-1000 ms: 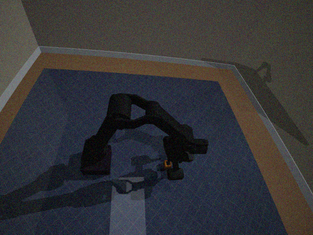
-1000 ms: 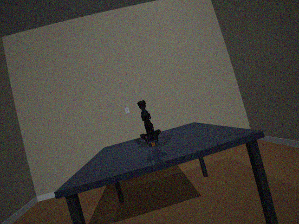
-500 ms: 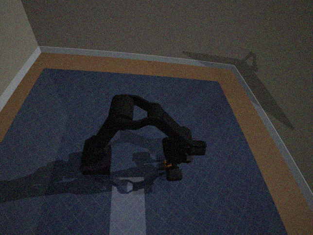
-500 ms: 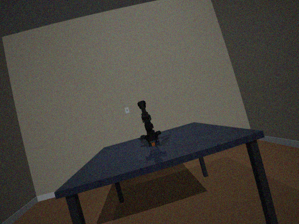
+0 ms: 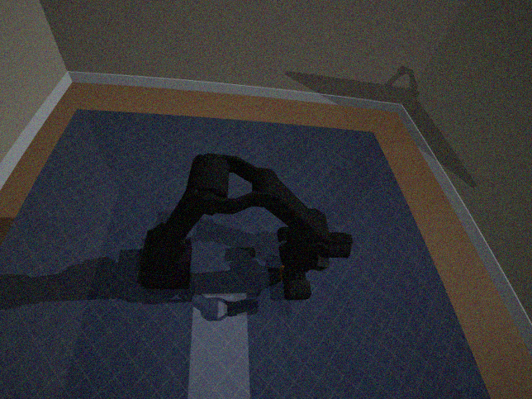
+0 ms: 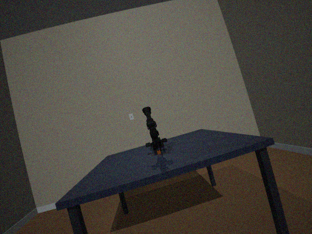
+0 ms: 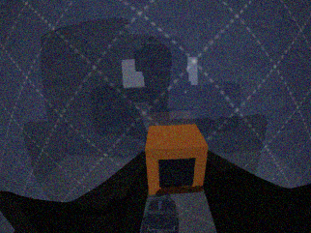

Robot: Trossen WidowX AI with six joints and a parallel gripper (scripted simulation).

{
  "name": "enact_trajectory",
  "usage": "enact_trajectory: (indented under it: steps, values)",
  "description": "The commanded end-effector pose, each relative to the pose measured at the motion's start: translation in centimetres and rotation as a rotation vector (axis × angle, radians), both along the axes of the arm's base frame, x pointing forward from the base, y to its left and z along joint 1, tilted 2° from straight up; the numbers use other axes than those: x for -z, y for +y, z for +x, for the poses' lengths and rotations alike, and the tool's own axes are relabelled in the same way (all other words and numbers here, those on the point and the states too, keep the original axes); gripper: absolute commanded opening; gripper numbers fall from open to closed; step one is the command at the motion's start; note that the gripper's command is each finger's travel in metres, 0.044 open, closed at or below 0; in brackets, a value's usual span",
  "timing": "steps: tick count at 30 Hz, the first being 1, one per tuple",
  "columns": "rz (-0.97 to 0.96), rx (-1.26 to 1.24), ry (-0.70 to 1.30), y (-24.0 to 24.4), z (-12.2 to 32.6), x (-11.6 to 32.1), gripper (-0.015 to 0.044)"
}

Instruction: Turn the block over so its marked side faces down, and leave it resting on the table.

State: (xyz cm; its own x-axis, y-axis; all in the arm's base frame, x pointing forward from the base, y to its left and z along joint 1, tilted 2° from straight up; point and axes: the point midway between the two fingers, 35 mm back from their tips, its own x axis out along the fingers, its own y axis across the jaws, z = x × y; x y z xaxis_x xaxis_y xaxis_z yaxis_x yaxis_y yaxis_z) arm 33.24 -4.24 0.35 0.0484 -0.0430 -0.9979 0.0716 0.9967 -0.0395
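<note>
We find no brand or label that we can read; on the pale wall [image 6: 78, 88] in the exterior view, a small white plate [image 6: 131, 117] bears a dark mark too small for us to make out.

The orange block [image 5: 282, 270] [image 6: 159, 152] [image 7: 176, 139] sits low and right of centre in the wrist view, with a plain orange face towards the top of the frame and its marked face — a dark square [image 7: 176, 172] in an orange border — turned towards the bottom. Its edges run roughly level across that picture, with a slight tilt. The block looks close to a cube there, so we cannot name a long axis.

The jaws of the gripper [image 5: 279, 273] [image 6: 159, 151] [image 7: 176, 164] are closed on the block, one dark finger at its left side and one at its right. In the top view the block is mostly hidden, only an orange sliver showing right of centre in the lower half. In the exterior view it appears just below the middle, low over the blue table [image 5: 333, 172] [image 6: 117, 166] [image 7: 270, 22]; we cannot tell whether it touches the surface.

The black arm [image 5: 208, 174] [image 6: 151, 124] arches across the middle of the top view, and a pale strip [image 5: 220, 349] runs down to the bottom edge.
</note>
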Motion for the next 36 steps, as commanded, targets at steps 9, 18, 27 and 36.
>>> enact_trajectory:
  steps: [9,18,27,36]
  values:
    - [0.002,0.004,-0.001,0.1,-0.1,-2.9,0.0000]
    - [-0.001,0.002,-0.057,0.1,0.0,-2.7,0.0000]
    - [-0.010,-0.003,-0.203,0.1,0.1,-2.1,0.0000]
    - [-0.021,-0.008,-0.348,0.1,0.0,-1.9,0.0000]
